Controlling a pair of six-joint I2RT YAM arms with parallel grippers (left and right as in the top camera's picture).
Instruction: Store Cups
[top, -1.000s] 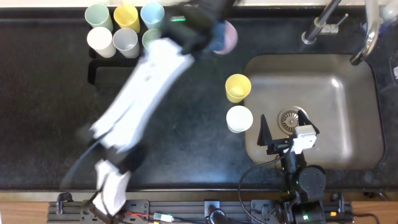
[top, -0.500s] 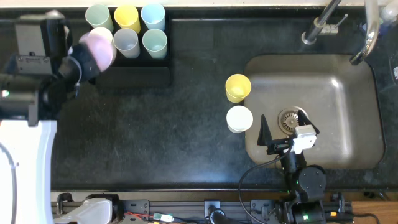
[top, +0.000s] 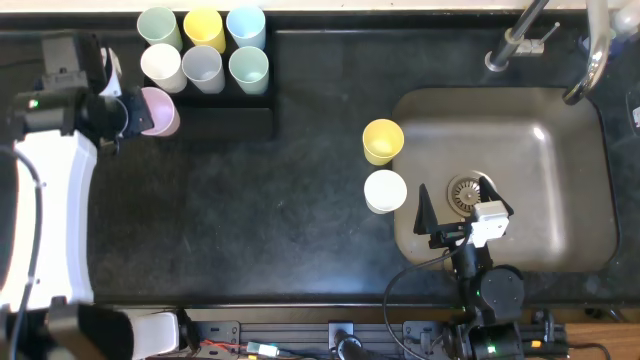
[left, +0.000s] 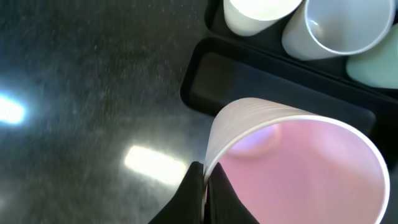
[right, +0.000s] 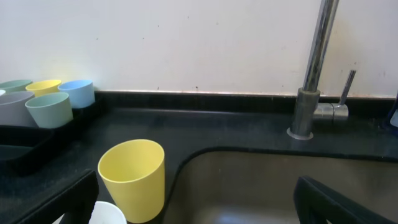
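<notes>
My left gripper (top: 128, 112) is shut on the rim of a pink cup (top: 158, 110), which hangs at the left end of the black tray (top: 235, 122). In the left wrist view the pink cup (left: 292, 168) hangs over the tray's empty front row (left: 280, 81), my fingers (left: 200, 196) pinching its rim. The tray's back rows hold several upright cups, among them white (top: 162, 65), grey (top: 203, 65) and pale green (top: 248, 68). A yellow cup (top: 382, 140) and a white cup (top: 385, 190) stand on the counter beside the sink. My right gripper (top: 456, 200) rests open over the sink.
The steel sink (top: 540, 130) takes up the right side, with the faucet (top: 515, 40) behind it. The right wrist view shows the yellow cup (right: 134, 177) close by and the faucet (right: 311, 74) beyond. Dark counter (top: 260, 220) lies between tray and sink.
My left arm swung from the tray's right side across to the far left with the pink cup, then brought it down by the tray's left end. The right arm kept still.
</notes>
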